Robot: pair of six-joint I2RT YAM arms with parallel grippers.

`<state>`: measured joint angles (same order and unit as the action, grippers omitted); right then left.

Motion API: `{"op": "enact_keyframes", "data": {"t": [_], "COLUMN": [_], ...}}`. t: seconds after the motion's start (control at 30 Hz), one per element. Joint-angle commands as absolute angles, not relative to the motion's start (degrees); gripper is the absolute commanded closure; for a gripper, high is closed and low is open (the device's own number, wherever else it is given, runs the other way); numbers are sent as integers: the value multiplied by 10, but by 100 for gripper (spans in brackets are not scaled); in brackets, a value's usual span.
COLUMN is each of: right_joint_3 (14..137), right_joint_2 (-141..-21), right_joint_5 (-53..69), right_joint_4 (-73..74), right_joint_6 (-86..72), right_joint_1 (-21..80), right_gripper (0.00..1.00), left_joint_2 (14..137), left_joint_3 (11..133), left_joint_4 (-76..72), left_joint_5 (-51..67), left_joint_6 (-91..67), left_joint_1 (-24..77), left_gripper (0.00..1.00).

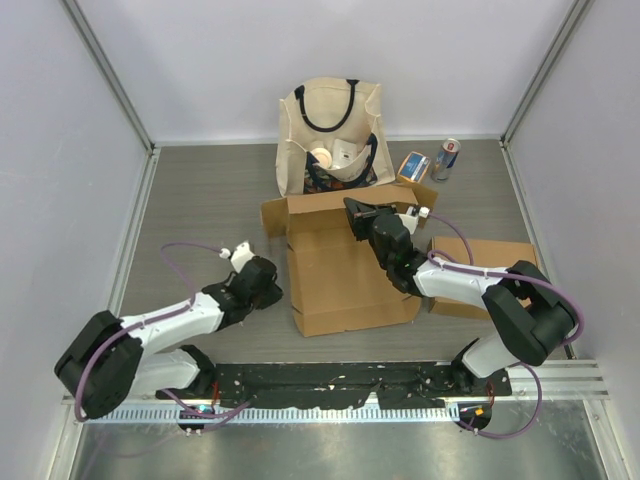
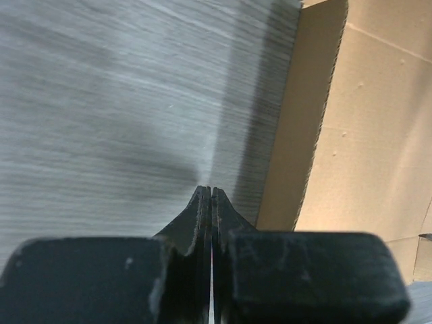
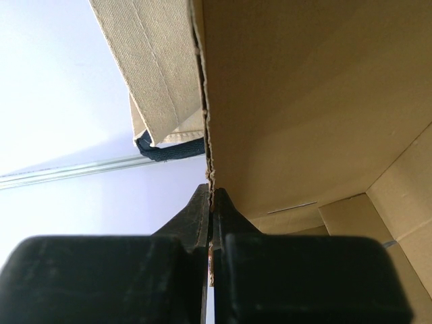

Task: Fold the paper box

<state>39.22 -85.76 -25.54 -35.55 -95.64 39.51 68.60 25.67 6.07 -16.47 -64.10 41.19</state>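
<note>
paper box [image 1: 345, 275] at mid-table, open, flaps raised. gripped at its far wall edge by right gripper [image 3: 210, 192], fingers closed on the cardboard. left gripper [image 2: 208, 192] pressed shut on nothing, just beside the left flap. behind: canvas tote [image 1: 330, 120], small blue carton [image 1: 413, 165], can [image 1: 445, 158], print too small to read. grey wood-grain table [image 1: 200, 200], pale walls [image 1: 300, 60].

overhead, close wrists, box [image 1: 330, 280] in all

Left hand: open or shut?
Shut, holding nothing: left hand closed tip to tip over the table, beside the box.
</note>
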Motion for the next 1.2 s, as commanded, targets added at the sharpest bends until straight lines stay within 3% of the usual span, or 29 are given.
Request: {"op": "enact_keyframes", "data": {"t": [0.0,0.07,0.1,0.2,0.27,0.37,0.4,0.57,0.77,0.97,1.17], "right_joint_3": [392,391,390,393,394,397,398,396,390,367,308], "right_joint_2": [-840,-838,-838,-838,-838,-833,-832,-815,-807,-815,-803], "right_joint_5": [-261,-260,-260,-256,-255,-251,-251,-254,-257,-242,-251], "right_joint_4": [-324,-324,-324,-328,-328,-327,-327,-318,-308,-321,-321], "right_joint_6": [-953,-953,-954,-957,-959,-961,-962,-960,-955,-968,-950], "right_joint_1": [394,394,394,393,394,393,394,394,395,395,395], "right_gripper": [99,99,99,99,99,99,99,99,99,99,99], "left_joint_2": [593,538,489,470,507,617,640,722,733,792,760], "left_joint_3": [264,263,246,231,251,301,327,302,243,256,200], "left_joint_4": [124,119,83,-93,-105,-101,-82,-55,-2,18,-53], "left_joint_5": [-220,-222,-204,-112,-52,-3,6,-75,-186,-184,-171], "left_joint_6": [-654,-614,-597,-560,-546,-508,-504,-541,-665,-683,-671], "left_joint_1": [413,413,412,410,410,409,409,399,383,363,362], "left_gripper": [99,91,80,66,65,72,82,99,100,100,100]}}
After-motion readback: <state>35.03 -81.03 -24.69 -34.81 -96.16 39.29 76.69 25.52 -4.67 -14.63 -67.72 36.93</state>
